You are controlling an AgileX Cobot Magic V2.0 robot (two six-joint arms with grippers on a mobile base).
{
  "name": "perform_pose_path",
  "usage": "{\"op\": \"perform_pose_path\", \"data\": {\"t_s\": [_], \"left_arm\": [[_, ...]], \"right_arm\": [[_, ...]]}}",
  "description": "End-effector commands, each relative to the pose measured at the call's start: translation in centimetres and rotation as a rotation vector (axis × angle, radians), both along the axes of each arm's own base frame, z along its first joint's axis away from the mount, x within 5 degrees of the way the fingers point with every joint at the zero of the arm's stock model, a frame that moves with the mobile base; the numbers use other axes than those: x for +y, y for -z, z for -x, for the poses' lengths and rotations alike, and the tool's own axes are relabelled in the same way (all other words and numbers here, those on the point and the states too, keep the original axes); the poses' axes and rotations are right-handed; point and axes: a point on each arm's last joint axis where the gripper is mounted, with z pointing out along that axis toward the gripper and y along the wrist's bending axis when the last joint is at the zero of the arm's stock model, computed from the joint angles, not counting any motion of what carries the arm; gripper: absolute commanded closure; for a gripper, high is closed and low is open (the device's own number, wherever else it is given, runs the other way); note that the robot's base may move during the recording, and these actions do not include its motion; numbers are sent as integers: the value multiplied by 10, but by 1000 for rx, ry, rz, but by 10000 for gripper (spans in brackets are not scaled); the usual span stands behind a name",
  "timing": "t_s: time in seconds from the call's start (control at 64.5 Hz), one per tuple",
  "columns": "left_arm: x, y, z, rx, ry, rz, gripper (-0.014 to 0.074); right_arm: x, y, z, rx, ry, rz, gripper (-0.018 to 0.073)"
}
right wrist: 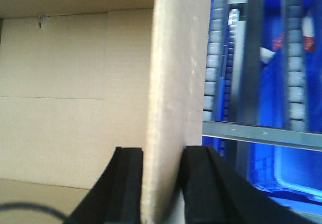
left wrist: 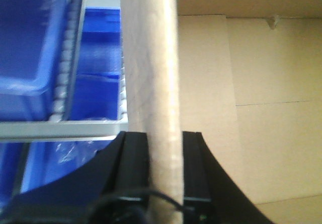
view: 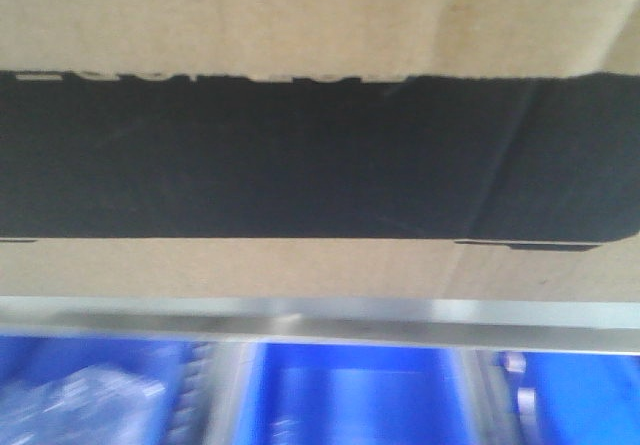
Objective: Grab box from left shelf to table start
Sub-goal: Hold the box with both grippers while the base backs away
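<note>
Blue plastic bins (view: pixel 350 395) fill the background. Before them, the brown box (view: pixel 300 25) with its black panel spans the front view, sitting just above the shelf (view: pixel 320 320) rail. The left gripper (left wrist: pixel 163 143) is clamped on one upright box wall. The right gripper (right wrist: pixel 163 156) pinches the opposite wall, with roller tracks (right wrist: pixel 297 58) beyond.

The box (view: pixel 300 15) is brown with black panel (view: pixel 300 155), bins (view: pixel 350 395) blue
</note>
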Motion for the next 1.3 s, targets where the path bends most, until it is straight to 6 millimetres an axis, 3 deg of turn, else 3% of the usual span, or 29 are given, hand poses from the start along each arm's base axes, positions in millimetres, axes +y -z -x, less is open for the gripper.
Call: {"op": "perform_pose_path", "data": {"t_s": [0.0, 1.287], "left_arm": [[2, -26, 3, -221, -16, 28, 701], [2, -26, 3, -221, -16, 28, 701]], "right_arm": [[-13, -16, -6, -151, 123, 102, 502], [-13, -16, -6, -151, 123, 102, 502]]}}
